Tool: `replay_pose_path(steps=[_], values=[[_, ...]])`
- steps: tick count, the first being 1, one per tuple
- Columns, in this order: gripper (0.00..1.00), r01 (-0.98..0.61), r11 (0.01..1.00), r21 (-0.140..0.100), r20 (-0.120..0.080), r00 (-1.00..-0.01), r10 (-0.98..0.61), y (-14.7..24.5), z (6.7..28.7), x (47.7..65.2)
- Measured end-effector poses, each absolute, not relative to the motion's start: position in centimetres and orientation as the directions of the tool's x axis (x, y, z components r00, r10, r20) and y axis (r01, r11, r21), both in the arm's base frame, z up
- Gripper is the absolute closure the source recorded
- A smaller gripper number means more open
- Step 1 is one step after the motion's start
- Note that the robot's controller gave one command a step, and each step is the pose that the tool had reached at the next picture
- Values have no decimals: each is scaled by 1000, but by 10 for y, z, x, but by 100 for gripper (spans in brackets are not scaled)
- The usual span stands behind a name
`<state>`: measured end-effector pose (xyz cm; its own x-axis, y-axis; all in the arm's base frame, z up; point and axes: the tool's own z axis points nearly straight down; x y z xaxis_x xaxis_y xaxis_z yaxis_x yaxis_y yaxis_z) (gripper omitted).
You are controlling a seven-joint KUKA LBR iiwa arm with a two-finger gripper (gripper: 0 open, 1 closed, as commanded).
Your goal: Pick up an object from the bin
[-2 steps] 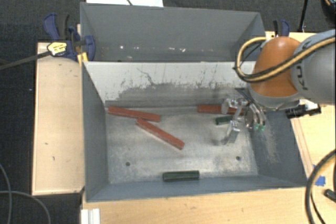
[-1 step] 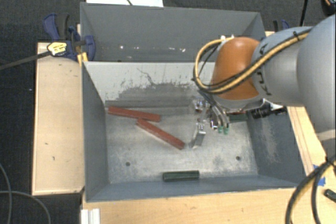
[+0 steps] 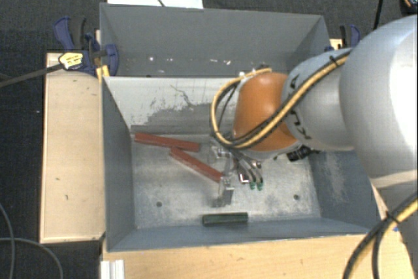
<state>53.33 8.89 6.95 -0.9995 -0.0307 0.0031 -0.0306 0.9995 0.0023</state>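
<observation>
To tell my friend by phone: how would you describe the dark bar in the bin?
In the grey metal bin, look at the floor by the near wall. A short dark bar lies there near the gripper. Unlike the two long reddish sticks behind, it is blackish and stubby.

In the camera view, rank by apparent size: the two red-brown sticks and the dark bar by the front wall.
1. rear red-brown stick
2. front red-brown stick, nearly alike, partly hidden
3. dark bar, smallest

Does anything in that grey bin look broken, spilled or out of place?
Nothing much. The bin's back slope is scuffed with pale scratches. One reddish stick and a second reddish stick lie askew beside the gripper; a dark bar lies along the front wall.
</observation>
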Motion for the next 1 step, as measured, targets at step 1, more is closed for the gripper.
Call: replay_pose_path(steps=[1], values=[[100, -32, 1000, 1, 0, -1000, -32, 87, 71, 535]])
